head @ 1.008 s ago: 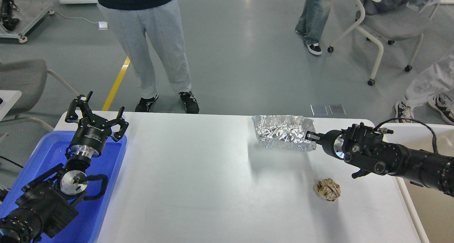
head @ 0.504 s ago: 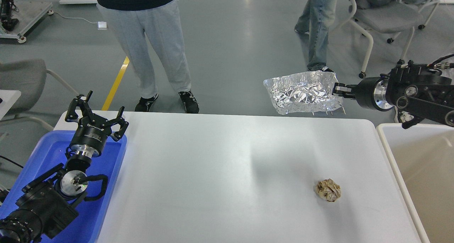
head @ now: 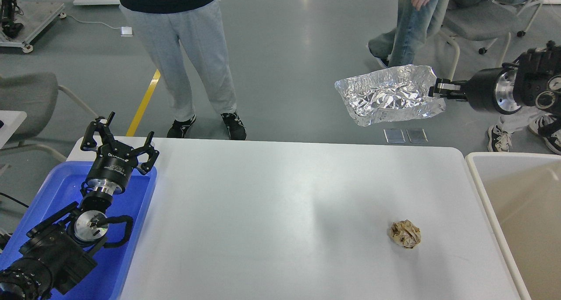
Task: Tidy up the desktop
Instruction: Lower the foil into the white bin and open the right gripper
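The white desktop (head: 263,212) fills the middle of the head view. A crumpled brown paper ball (head: 406,234) lies on it at the right front. My right gripper (head: 436,91) is shut on the edge of a crumpled silver foil tray (head: 390,96) and holds it high in the air beyond the desktop's far right edge. My left gripper (head: 117,138) is open and empty above the far end of the blue plastic tray (head: 57,190) at the left.
A beige bin with a white rim (head: 517,217) stands at the desktop's right side. A person in grey trousers (head: 193,59) stands at the far edge. Another person and chairs are at the back right.
My right gripper has lifted the foil tray off the desktop and carried it up and to the right. The left arm has not moved.
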Motion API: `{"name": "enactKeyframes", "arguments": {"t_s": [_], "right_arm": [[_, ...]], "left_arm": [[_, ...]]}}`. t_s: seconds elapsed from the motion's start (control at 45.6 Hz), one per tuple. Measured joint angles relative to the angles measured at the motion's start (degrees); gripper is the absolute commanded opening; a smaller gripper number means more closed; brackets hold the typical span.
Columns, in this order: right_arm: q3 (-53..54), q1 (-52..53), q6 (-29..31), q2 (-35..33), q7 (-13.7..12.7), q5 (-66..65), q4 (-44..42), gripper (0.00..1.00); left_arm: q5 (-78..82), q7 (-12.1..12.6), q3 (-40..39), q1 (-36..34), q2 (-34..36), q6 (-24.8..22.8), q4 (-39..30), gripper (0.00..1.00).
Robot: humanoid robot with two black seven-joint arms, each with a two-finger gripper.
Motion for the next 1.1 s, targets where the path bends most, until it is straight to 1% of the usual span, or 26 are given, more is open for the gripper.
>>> {"name": "enactKeyframes", "arguments": {"t_s": [0.11, 0.241, 0.329, 0.526, 0.745, 0.898, 1.096], "right_arm": [[0.0, -0.1, 0.15, -1.41, 0.02, -1.07, 0.02, 0.0], [0.73, -2.77, -0.21, -3.32, 0.05, -1.71, -1.96, 0.0], [1.76, -5.34, -0.92, -5.09, 0.73, -1.56, -3.54, 0.0], [7.6, -14.23, -3.55, -9.93, 2.47, 1.75, -5.5, 0.0], [18.02, -28.27, -8.34, -13.99, 4.95, 6.92, -7.16, 0.0], [23.1, -36.19, -11.21, -14.35, 6.62, 10.09, -9.6, 0.0], [27.82, -44.94, -13.72, -11.77, 8.47, 15.56, -15.44, 0.0]], "left_arm": [[-0.01, 0.0, 0.0, 0.0, 0.0, 0.0, 0.0, 1.0], [0.0, 0.0, 0.0, 0.01, 0.0, 0.01, 0.0, 1.0], [0.0, 0.0, 0.0, 0.01, 0.0, 0.01, 0.0, 1.0], [-0.01, 0.0, 0.0, 0.01, -0.01, 0.01, 0.02, 1.0], [0.0, 0.0, 0.0, 0.01, 0.0, 0.01, 0.01, 1.0], [-0.01, 0.0, -0.01, 0.01, 0.0, 0.01, 0.01, 1.0], [0.0, 0.0, -0.01, 0.0, -0.01, 0.01, 0.0, 1.0]]}}
